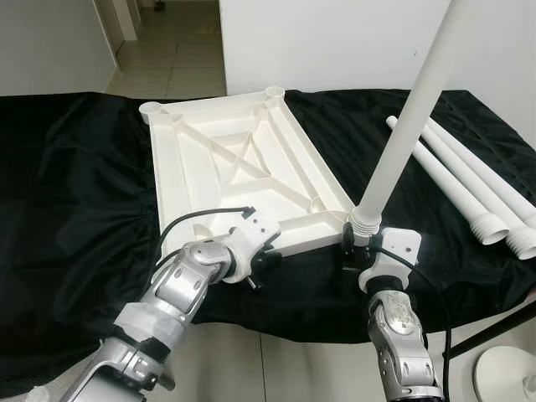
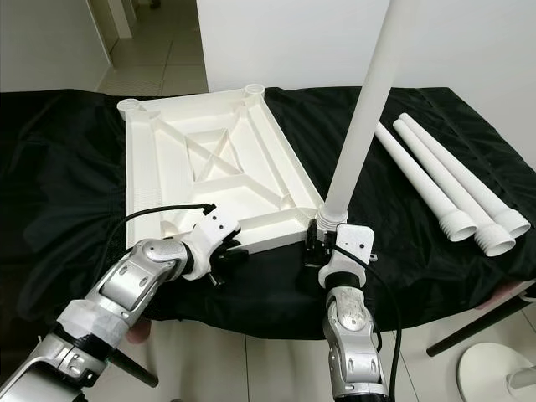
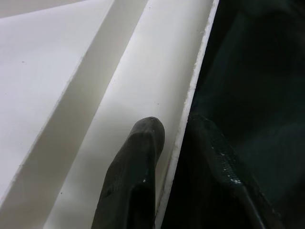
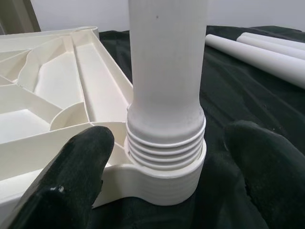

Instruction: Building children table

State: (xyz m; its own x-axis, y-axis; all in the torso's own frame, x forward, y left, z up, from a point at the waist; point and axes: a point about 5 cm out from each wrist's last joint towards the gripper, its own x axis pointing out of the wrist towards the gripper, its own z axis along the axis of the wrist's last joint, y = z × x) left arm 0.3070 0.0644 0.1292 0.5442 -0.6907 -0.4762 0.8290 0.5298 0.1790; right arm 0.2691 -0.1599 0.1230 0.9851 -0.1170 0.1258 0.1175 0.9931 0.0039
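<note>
White plastic tabletop [image 1: 243, 167] lies upside down on black cloth [image 1: 75, 184]; left gripper [image 3: 178, 143] pinches its near rim. Leg [image 4: 167, 71] stands part-threaded in the corner socket [image 4: 164, 179], right gripper [image 4: 167, 167] open around it. Light, stiff, slick: grip low above the threads.

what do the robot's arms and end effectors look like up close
Both arms are silver metal with rounded, segmented joints. Each wrist carries a boxy white housing, and a thin black cable loops along each forearm. The left end effector and right end effector each have two long, matte black fingers with rounded tips. No markings are legible.
</note>
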